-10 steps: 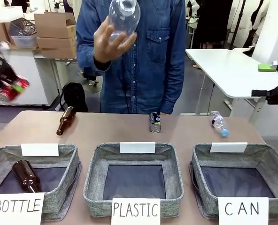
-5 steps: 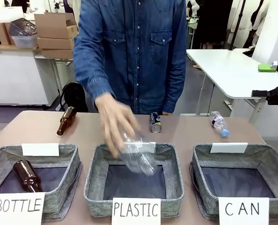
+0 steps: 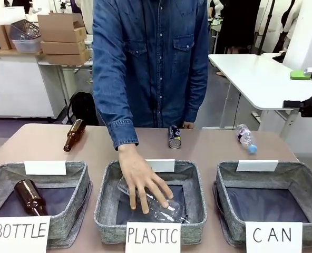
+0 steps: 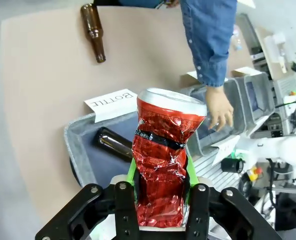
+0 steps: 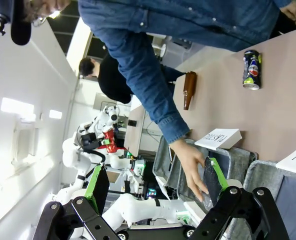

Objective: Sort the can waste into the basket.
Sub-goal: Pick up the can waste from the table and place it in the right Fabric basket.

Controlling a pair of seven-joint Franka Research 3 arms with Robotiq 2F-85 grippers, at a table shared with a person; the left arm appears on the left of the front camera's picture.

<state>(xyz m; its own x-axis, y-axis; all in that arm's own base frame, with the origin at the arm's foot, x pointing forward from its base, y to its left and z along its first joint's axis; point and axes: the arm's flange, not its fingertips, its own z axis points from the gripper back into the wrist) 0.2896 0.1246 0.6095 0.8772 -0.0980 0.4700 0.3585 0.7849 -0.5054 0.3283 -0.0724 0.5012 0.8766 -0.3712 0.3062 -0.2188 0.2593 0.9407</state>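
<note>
The dented red metal drink can (image 4: 163, 150) is held clamped between the green pads of the left gripper (image 4: 161, 175), raised over the grey woven basket tagged "BOTTLE" (image 4: 74, 145), in which a brown glass bottle (image 4: 113, 144) lies. The second can, dark with silver ends (image 3: 174, 137), is left lying on its side at the far side of the brown table (image 3: 214, 150), untouched. The grey woven basket signed "CAN" (image 3: 303, 182) is seen at the robot's right, with no can in it yet. The right gripper (image 5: 155, 167) is held with jaws apart, nothing between them. Over the past second, the clear plastic bottle (image 3: 165, 210) that was held aloft has been pressed by the person's hand (image 3: 143, 182) into the middle basket signed "PLASTIC" (image 3: 106, 195). The can sorting is judged barely begun, with a carry across both other baskets ahead.
</note>
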